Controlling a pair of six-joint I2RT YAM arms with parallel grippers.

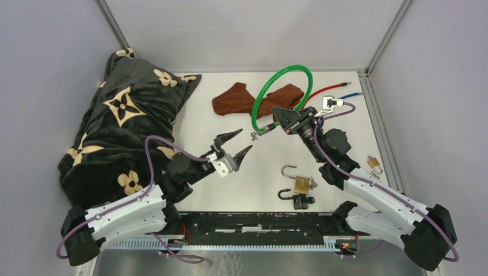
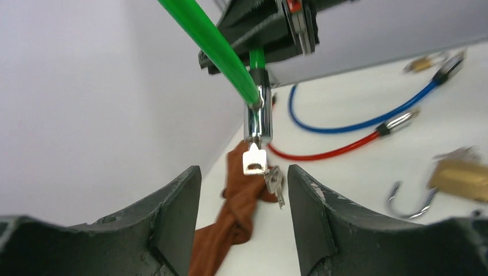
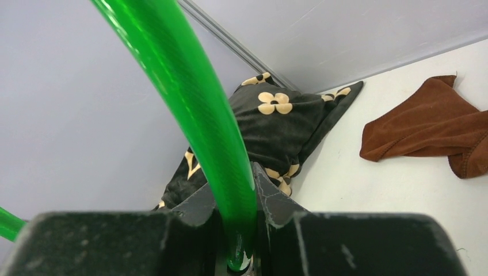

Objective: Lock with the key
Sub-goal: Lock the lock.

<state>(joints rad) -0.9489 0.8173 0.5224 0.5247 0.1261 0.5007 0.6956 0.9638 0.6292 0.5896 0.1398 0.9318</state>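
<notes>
Right gripper (image 1: pixel 283 119) clamped on the green plastic-coated cable lock (image 3: pixel 172 86) at upper centre of the overhead view, small silver key (image 2: pixel 254 161) apparently seated in its chrome barrel (image 2: pixel 258 118), left gripper (image 2: pixel 244 187) near it, jaws spread and empty.

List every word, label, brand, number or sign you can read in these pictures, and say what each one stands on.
No text can be read in any view.
The key at the end of the green cable lock: any stamp on it is blurred.
The brass padlock and the black padlock: too small to read.
The black blanket: flower motifs only, no letters visible.
</notes>
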